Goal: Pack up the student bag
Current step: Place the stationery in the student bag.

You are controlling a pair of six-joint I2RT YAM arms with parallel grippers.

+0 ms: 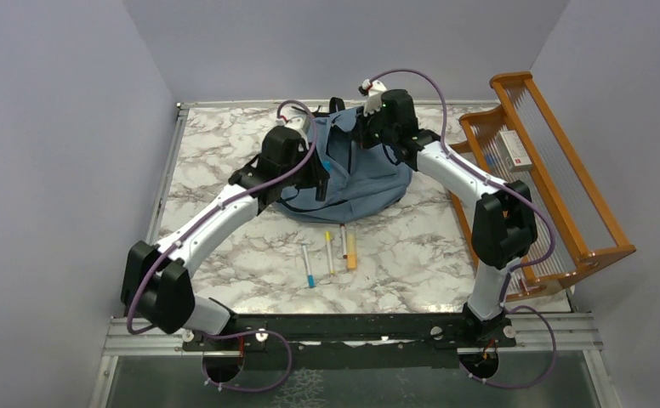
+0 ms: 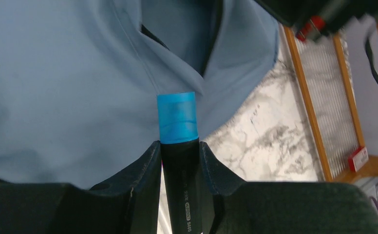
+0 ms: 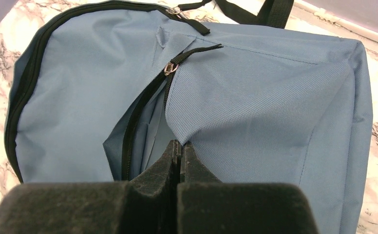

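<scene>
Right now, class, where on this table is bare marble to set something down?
Free: the far-left marble between the table edge and the left arm; the near-right patch between the pens and the right arm. Crowded: far middle, where left gripper, holding a marker, and right gripper meet the student bag; the rack fills the right side.

The left arm (image 1: 224, 212) reaches forward and inward from its base, its wrist (image 1: 286, 151) bent downward. The left jaws stand partly apart, clamped on a black marker (image 2: 179, 165) whose blue-capped end sticks out ahead of their tips. The right arm (image 1: 463, 174) rises to a raised elbow (image 1: 503, 223), then stretches inward toward the left arm. The right jaws are pressed fully together, pinching a fold of the student bag (image 3: 265, 107) at their tips.
</scene>
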